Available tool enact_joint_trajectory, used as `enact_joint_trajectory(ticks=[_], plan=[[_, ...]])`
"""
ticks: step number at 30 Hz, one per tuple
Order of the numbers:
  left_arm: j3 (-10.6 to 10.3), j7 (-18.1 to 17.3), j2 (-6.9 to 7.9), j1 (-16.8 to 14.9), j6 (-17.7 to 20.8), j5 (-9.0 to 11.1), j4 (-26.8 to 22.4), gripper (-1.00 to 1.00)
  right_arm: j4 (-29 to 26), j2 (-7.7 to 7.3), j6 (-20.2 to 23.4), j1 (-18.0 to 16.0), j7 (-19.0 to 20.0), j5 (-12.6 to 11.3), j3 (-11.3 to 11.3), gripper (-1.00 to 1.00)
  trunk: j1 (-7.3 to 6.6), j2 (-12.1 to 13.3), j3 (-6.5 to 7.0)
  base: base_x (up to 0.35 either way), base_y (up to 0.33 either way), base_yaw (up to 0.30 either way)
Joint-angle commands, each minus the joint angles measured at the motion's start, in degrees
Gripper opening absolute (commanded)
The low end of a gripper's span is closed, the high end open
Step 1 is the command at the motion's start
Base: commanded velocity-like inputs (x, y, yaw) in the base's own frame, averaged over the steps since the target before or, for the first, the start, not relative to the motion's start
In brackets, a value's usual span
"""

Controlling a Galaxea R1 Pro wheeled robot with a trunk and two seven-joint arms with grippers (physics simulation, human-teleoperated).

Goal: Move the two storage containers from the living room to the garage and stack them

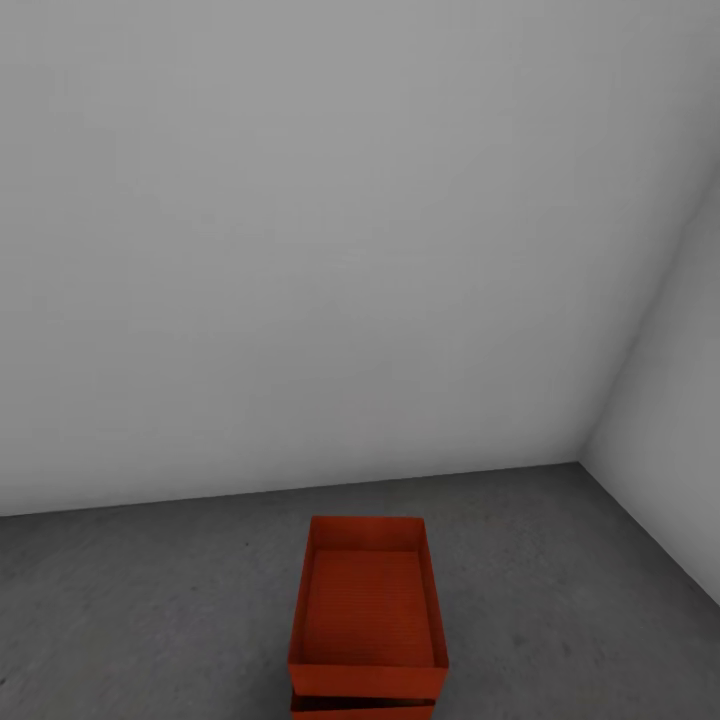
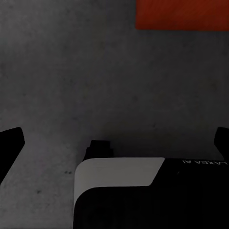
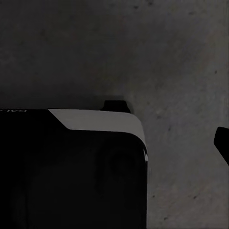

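- Bins first: your head camera looks down on two orange-red bins stacked one on the other, near you and a little right of centre.
- You can see straight into the top bin (image 1: pixel 368 600); it is lidless, with thin walls and a finely ribbed inside.
- Under its near edge a strip of the bottom bin (image 1: pixel 362 708) shows, lined up closely with the one above.
- Your stack sits on the dark grey mottled concrete floor (image 1: pixel 150 600), with bare floor on its left, right and far sides.
- Beyond the stack a plain white wall (image 1: pixel 300 250) runs across the far side, and a second white wall (image 1: pixel 670 450) meets it in a corner to your far right.
- Your left wrist camera looks at that same concrete, with an orange-red patch of a bin (image 2: pixel 182 14) at the frame's edge; you cannot tell which of the two it is.
- Your left gripper (image 2: pixel 114 143) has its two dark fingertips (image 2: pixel 10 143) spread wide, with nothing but floor between them.
- A white and black part of the robot's body (image 2: pixel 119 174) fills the corner of that view.
- Your right wrist camera shows concrete, the same kind of white and black body (image 3: pixel 95 121), and one dark fingertip (image 3: pixel 223 143); with a single tip showing, you cannot tell how the right gripper's jaws stand.
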Motion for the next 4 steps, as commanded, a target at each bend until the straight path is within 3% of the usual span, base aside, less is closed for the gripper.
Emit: enact_joint_trajectory(ticks=[1, 4], plan=[[-0.1, 0.1, -0.01, 0.0, -0.2, 0.3, 0.1, 1.00, 0.2, 0.05, -0.3, 0.0, 0.0, -0.5, 0.5, 1.00, 0.00, 0.0, -0.06, 0.000, 0.000, 0.000], [-0.1, 0.1, -0.03, 0.0, -0.2, 0.3, 0.1, 1.00, 0.2, 0.05, -0.3, 0.0, 0.0, -0.5, 0.5, 1.00, 0.00, 0.0, -0.06, 0.000, 0.000, 0.000]])
